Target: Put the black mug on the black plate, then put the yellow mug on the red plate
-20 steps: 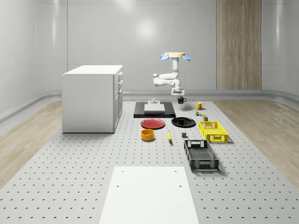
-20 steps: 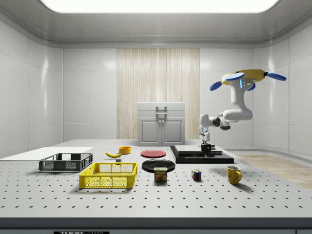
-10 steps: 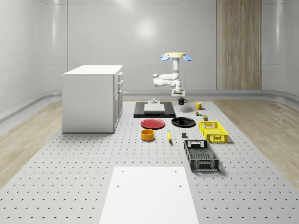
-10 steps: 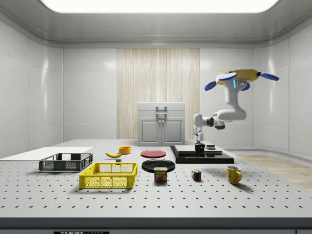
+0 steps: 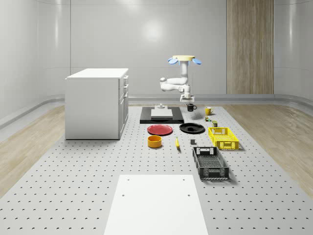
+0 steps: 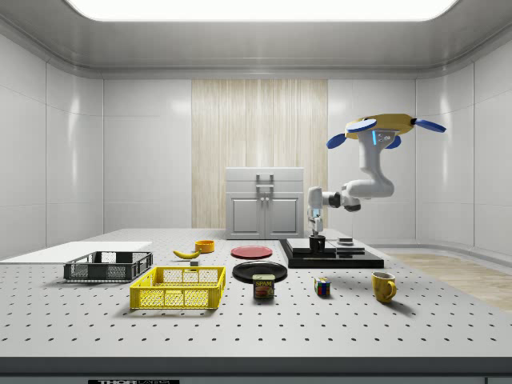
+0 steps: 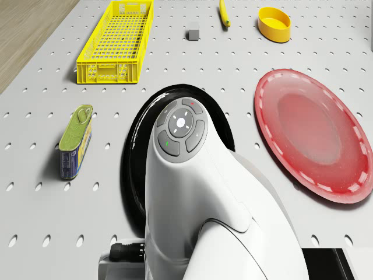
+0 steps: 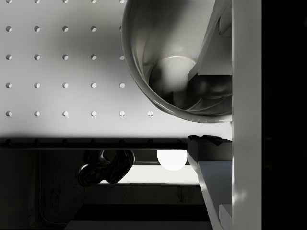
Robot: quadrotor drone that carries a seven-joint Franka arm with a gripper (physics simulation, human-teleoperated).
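Whole-scene: drone (image 5: 185, 59) hovers with claw (image 5: 190, 103) clamped on black mug (image 5: 190, 107), black plate (image 5: 192, 128) below and nearer the camera, yellow mug (image 5: 208, 110) to claw's whole-scene right — side: held mug aloft, red plate (image 6: 252, 251) well left of claw — wrist: mug's rim beside a finger (image 8: 247, 81).

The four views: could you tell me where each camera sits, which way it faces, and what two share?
Whole-scene view: high beyond the table's near end, looking along it; hovering drone, arm, gripper holding the black mug.
Side view: low at the table's side, looking across; whole robot.
Drone view: on the drone, looking down at black plate and red plate; arm.
Wrist view: along the gripper into the mug; two fingers.
Shared: both off-robot views show both plates.
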